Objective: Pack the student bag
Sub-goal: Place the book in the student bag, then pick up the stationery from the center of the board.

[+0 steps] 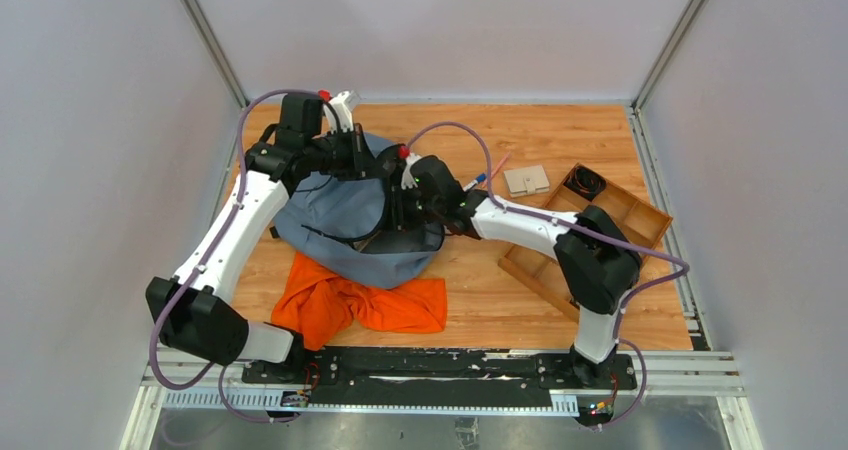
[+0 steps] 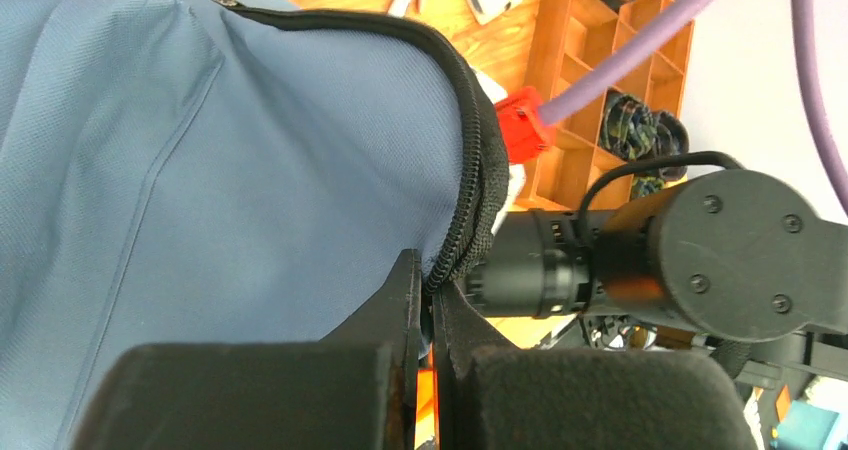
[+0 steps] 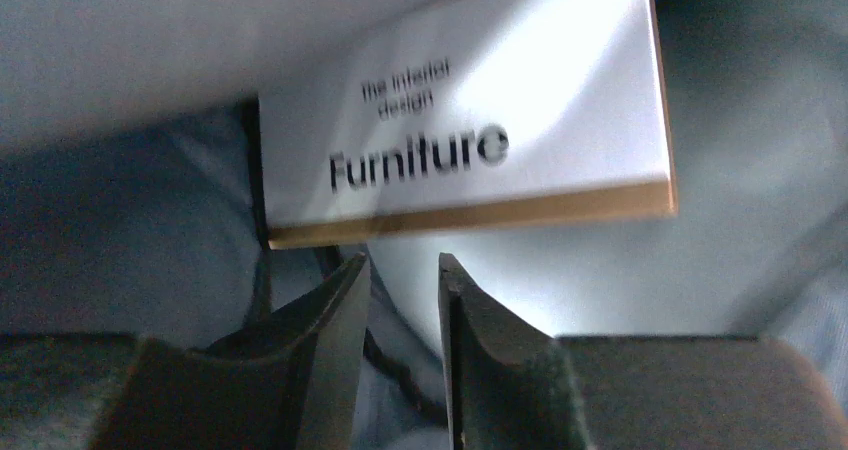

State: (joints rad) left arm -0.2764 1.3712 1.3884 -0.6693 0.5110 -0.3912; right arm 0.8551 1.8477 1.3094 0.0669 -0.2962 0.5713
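Plainly, the bag (image 1: pixel 335 220) lay left of centre on the table (image 1: pixel 500 300), its mouth on the side facing the right arm. The left fingers (image 2: pixel 415 280) were clamped on its black zipper rim, lifting the mouth. The right fingers (image 3: pixel 352 285) were inside the bag, with a narrow gap between them and nothing in it. A book (image 3: pixel 470 120) titled "Furniture" lay just past their tips, against the lining. I judged the step to be placing the book, which seemed already let go. Outside, an orange cloth (image 1: pixel 360 305) touched the bag's near side, a pen (image 1: pixel 478 181) lay beyond the right wrist, and a wooden tray (image 1: pixel 648 208) stood to the right. The next move probably called for backing the right arm straight out without snagging the rim, the left letting go of it, then fetching another item.
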